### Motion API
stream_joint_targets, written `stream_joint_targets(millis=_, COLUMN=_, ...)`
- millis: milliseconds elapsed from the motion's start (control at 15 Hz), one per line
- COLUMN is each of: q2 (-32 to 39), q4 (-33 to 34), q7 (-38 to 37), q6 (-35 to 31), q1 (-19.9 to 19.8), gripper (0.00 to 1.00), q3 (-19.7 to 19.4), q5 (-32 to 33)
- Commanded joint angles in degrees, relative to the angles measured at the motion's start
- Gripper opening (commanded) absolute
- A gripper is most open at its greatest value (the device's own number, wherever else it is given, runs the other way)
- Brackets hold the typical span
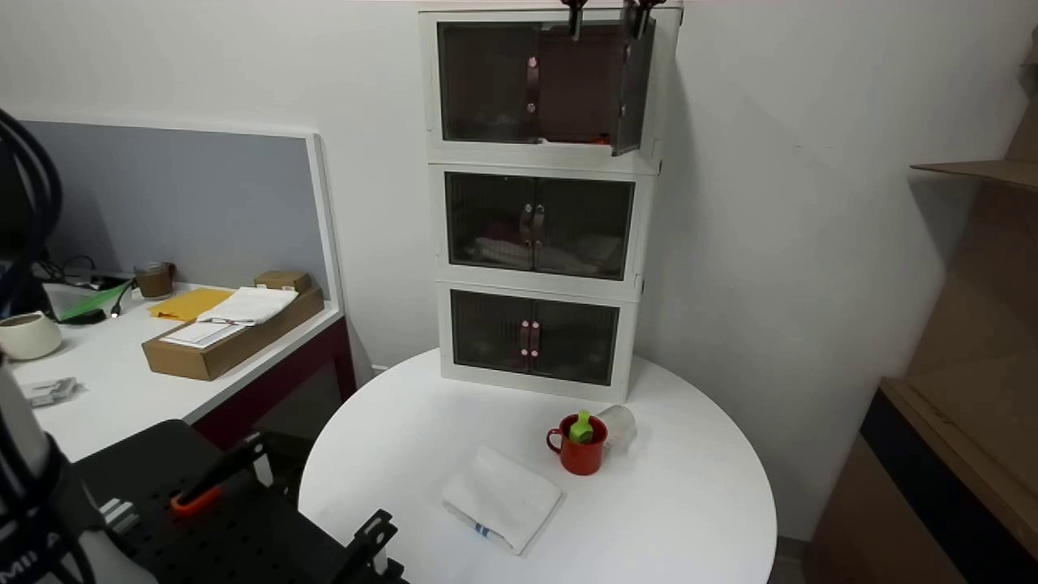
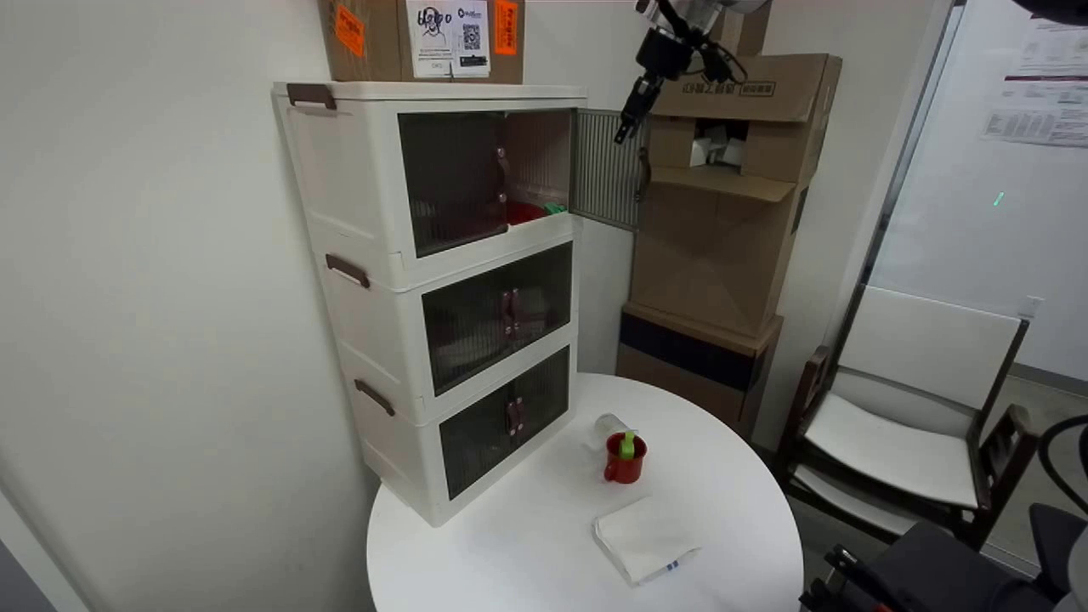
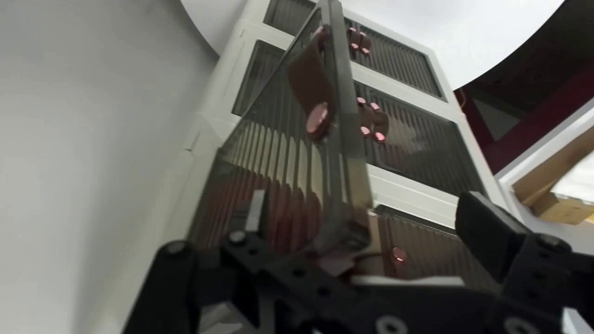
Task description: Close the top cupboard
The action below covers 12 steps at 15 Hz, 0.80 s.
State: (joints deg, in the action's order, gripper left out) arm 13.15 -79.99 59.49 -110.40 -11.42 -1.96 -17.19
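Above the surface's point(image 1: 665, 507) wall-side edge, the top cupboard's point(image 1: 489, 85) open door point(image 2: 605, 168) looks light, stiff; I'd push its free edge. The gripper point(image 1: 606, 36) gapes.

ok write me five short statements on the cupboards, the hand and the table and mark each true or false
1. The hand is open, and one door of the top cupboard stands open. True.
2. The top cupboard is bare inside. False: something red shows in it.
3. The middle cupboard is shut. True.
4. A red mug and a folded cloth share the round table. True.
5. The folded cloth is stuffed into the red mug. False: it lies on the table, and something green is in the mug.
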Motion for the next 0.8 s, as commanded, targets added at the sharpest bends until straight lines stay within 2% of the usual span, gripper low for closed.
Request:
stream_joint_targets(millis=0, q2=-0.09, q4=1.02, q7=4.76, q6=4.80, q1=0.87, gripper=1.00, q3=1.77, q5=-1.21)
stream_joint_targets(millis=333, q2=0.08, q4=1.56, q7=7.44, q6=5.48, q1=1.96, gripper=1.00, q3=2.91, q5=-1.56)
stream_joint_targets(millis=600, q2=1.27, q4=3.09, q7=2.65, q6=3.41, q1=2.77, gripper=1.00, q3=3.24, q5=-4.51)
stream_joint_targets(millis=733, q2=1.13, q4=2.44, q7=-0.16, q6=-0.27, q1=3.22, gripper=1.00, q3=3.88, q5=-5.93)
